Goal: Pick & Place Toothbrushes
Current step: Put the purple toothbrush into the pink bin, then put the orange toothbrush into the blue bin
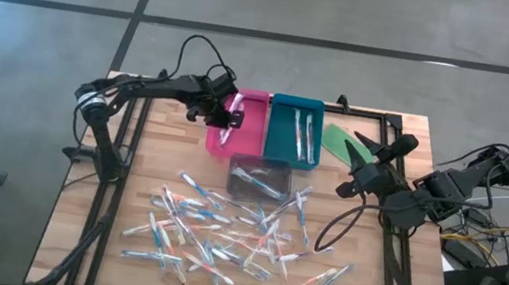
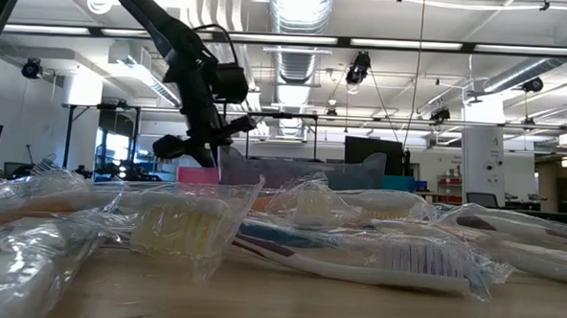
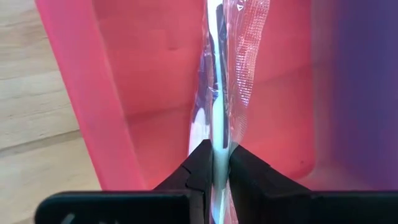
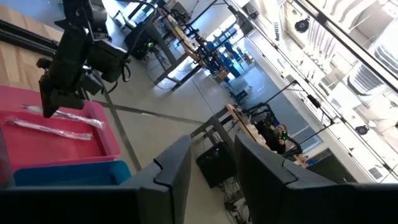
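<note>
Item: left hand point(image 1: 226, 110). Position: over the pink tray point(image 1: 247, 136), at the far side of the desk point(image 1: 127, 184). State: fingers point(image 3: 198, 169) pinched tight on one wrapped toothbrush point(image 3: 219, 93), which hangs from them into the tray. Judged purpose: the brush is held by one end so that it can be laid lengthwise along the tray floor; release appears to be the step in hand. At least one other wrapped brush already lies in this tray, seen from the right wrist.

Item: right hand point(image 1: 347, 187). Position: raised above the desk's right part, near the flat green piece point(image 1: 344, 142), well apart from the loose brushes. State: the two dark fingers stand apart with nothing between them. Judged purpose: waiting, kept clear of the trays while the other arm works.

Item: teal tray point(image 1: 295, 130). Position: touching the pink tray's side. Contents: a few toothbrushes lying lengthwise. Judged purpose: a second sorting bin; the rule of sorting cannot be told.

Item: clear bin point(image 1: 259, 179). Position: just in front of the two trays. Contents: a brush or two, hard to tell.

Item: loose toothbrushes point(image 1: 221, 234). Position: scattered across the near half of the desk, each in a crinkled clear wrapper, many overlapping. Judged status: most of the task remains.
</note>
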`<control>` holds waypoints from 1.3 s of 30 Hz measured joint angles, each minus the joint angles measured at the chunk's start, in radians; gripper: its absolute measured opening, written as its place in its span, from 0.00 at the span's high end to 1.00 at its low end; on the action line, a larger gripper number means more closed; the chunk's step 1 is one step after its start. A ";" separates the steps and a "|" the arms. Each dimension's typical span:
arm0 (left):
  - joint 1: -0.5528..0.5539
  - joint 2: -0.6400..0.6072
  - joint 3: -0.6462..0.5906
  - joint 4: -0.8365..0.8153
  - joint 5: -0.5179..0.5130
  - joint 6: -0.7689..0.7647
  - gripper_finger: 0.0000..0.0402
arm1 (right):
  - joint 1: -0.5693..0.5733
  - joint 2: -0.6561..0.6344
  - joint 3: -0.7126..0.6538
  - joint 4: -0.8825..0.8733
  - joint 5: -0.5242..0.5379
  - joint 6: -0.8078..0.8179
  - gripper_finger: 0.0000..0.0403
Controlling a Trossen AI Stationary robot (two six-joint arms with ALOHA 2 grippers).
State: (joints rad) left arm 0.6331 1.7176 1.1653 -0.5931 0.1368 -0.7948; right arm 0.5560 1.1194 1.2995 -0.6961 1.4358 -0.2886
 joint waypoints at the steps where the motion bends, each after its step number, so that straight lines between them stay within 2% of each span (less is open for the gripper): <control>1: 0.000 0.000 -0.006 0.006 0.000 0.001 0.89 | 0.000 0.000 0.000 -0.006 0.000 0.001 0.72; 14: 0.002 0.000 -0.012 0.015 0.003 0.024 0.89 | 0.000 0.000 0.000 -0.006 -0.004 0.002 0.84; 23: 0.001 0.000 -0.012 0.017 0.003 0.035 0.83 | 0.000 0.001 0.000 -0.006 -0.004 0.020 0.89; 39: 0.001 0.001 -0.012 0.027 0.002 0.091 0.68 | 0.000 0.001 0.000 -0.007 -0.004 0.019 0.78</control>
State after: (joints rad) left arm 0.6346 1.7184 1.1530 -0.5658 0.1391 -0.7040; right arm 0.5560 1.1202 1.2995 -0.7033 1.4319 -0.2691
